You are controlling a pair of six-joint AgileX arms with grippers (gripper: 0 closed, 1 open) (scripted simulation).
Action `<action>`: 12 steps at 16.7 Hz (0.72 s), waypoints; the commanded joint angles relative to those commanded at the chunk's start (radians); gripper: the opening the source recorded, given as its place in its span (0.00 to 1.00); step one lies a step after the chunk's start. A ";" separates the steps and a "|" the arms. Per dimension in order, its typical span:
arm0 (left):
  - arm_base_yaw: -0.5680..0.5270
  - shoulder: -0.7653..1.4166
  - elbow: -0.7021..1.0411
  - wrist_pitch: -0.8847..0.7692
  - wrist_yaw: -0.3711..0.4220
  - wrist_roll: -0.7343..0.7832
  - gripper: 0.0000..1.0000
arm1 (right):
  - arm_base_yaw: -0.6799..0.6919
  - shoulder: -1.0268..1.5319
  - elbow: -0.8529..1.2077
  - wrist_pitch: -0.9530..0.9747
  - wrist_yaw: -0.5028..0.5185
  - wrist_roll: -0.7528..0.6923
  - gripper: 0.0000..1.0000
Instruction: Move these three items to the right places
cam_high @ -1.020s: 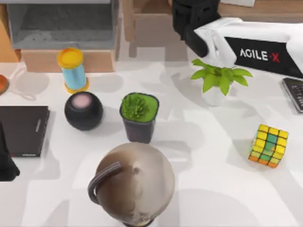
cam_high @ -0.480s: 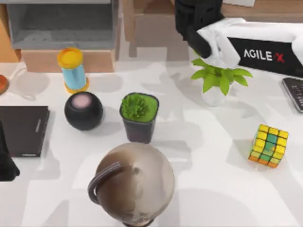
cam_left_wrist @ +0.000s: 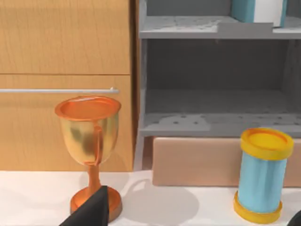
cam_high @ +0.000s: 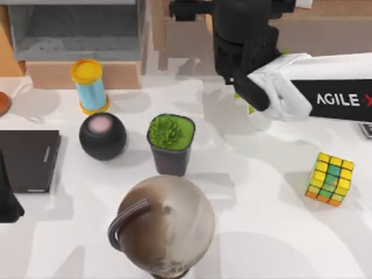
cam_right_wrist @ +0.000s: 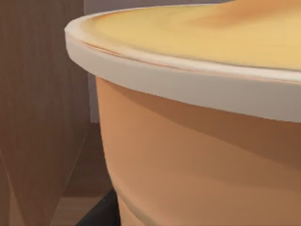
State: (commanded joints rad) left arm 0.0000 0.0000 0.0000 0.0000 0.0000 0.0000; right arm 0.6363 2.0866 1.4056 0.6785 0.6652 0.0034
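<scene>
Right claw point(cam_high: 247, 70): ours, at the far edge of the counter point(cam_high: 261, 232), reaching over toward the wooden furniture behind; whether it is released or clenched we cannot tell. Left claw point(cam_high: 7, 197): parked at the counter's left edge, beside the thin black book point(cam_high: 26, 160); its state likewise cannot be told.

Item, puzzle cube point(cam_high: 330, 178): nearer than the right claw and off to its right, well apart from it, alone on open counter. We judge it light, rigid and smooth-faced, likely to slip at a corner; best taken across two flat opposite faces, from above.

Item, teal-covered book point(cam_left_wrist: 257, 10): upright on the upper grey shelf. We judge it heavier and stiff; hold across the covers.

Item, orange rounded object point(cam_right_wrist: 197, 117): close before the right claw. We judge it smooth and curved.

View notes: the left wrist view supplies the shelf and a gold goblet point(cam_left_wrist: 89, 141); the top view supplies the cube.
</scene>
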 joint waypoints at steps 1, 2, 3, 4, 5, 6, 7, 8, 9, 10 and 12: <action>0.000 0.000 0.000 0.000 0.000 0.000 1.00 | 0.000 -0.008 -0.010 0.005 0.007 0.001 0.00; 0.000 0.000 0.000 0.000 0.000 0.000 1.00 | 0.000 -0.009 -0.011 0.005 0.008 0.002 0.00; 0.000 0.000 0.000 0.000 0.000 0.000 1.00 | 0.000 -0.009 -0.011 0.005 0.008 0.002 0.00; 0.000 0.000 0.000 0.000 0.000 0.000 1.00 | 0.000 -0.009 -0.011 0.005 0.008 0.002 0.00; 0.000 0.000 0.000 0.000 0.000 0.000 1.00 | -0.004 -0.004 -0.008 0.002 0.005 0.003 0.00; 0.000 0.000 0.000 0.000 0.000 0.000 1.00 | -0.005 -0.005 -0.009 0.004 0.004 0.003 0.00; 0.000 0.000 0.000 0.000 0.000 0.000 1.00 | -0.010 -0.015 -0.021 0.015 -0.008 0.004 0.00; 0.000 0.000 0.000 0.000 0.000 0.000 1.00 | -0.021 -0.034 -0.042 0.036 -0.029 0.004 0.00; 0.000 0.000 0.000 0.000 0.000 0.000 1.00 | -0.040 -0.058 -0.074 0.066 -0.061 0.005 0.00; 0.000 0.000 0.000 0.000 0.000 0.000 1.00 | -0.068 -0.086 -0.116 0.106 -0.103 0.005 0.00; 0.000 0.000 0.000 0.000 0.000 0.000 1.00 | -0.151 -0.142 -0.224 0.205 -0.219 0.003 0.00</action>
State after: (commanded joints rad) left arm 0.0000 0.0000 0.0000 0.0000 0.0000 0.0000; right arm 0.4852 1.9446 1.1817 0.8832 0.4465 0.0066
